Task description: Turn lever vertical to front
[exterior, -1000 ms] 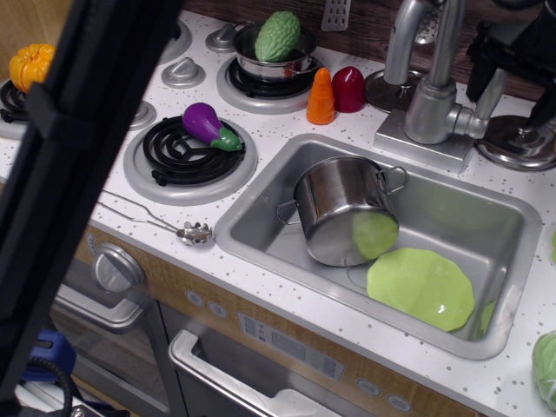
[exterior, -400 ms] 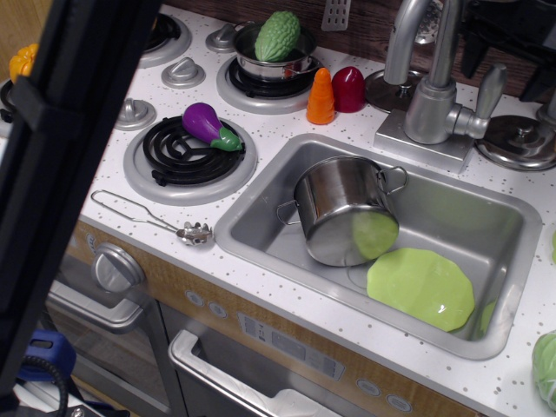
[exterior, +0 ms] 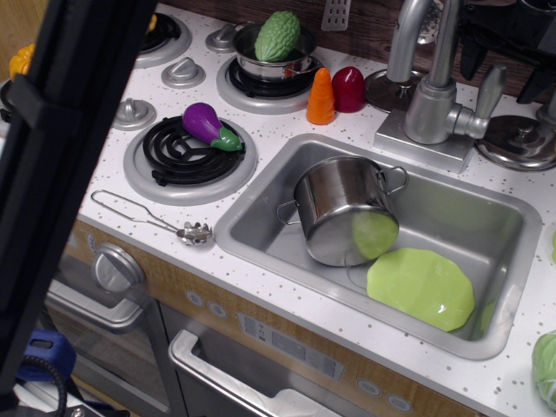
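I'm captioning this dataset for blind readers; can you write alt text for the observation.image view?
A toy kitchen counter: the small metal faucet lever points up and to the right, with the black gripper hovering just above it at the top right edge. In the sink sit a steel pot and a green plate.

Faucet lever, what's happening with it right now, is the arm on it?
Not as far as this view shows. The lever juts from the right side of the faucet body, paddle tilted upward, with nothing touching it. The gripper is the dark shape at the top right corner, above and behind the lever, mostly cut off, so its jaws cannot be read. In the sink a steel pot lies tipped beside a green plate.
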`<state>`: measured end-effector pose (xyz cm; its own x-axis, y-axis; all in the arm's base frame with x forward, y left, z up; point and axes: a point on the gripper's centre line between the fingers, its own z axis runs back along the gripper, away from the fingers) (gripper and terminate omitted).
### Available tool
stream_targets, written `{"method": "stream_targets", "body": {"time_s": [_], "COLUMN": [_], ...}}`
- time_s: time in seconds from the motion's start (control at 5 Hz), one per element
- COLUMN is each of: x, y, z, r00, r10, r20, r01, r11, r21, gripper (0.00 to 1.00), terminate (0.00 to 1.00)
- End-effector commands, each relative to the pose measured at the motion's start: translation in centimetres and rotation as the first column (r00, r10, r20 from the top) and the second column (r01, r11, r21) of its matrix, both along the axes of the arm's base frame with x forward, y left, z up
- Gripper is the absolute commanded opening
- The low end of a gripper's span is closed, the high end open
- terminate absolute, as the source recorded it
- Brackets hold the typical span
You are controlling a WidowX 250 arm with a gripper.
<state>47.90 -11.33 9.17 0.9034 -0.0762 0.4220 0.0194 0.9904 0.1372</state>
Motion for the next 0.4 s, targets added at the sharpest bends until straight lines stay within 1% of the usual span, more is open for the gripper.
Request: {"method": "stream_targets", "body": {"time_s": [0.0,0.2], "x": [0.1,-1.2], "y": [0.9,0.1], "z": [2.3,2.2], "r00": [0.998,0.995], "r10": [0.048,0.099], "r20": [0.037,0.009], "r01": [-0.047,-0.099], "r11": [0.998,0.994], "r21": [-0.03,-0.046], "gripper": [0.0,0.0], "terminate": [0.0,0.0]}}
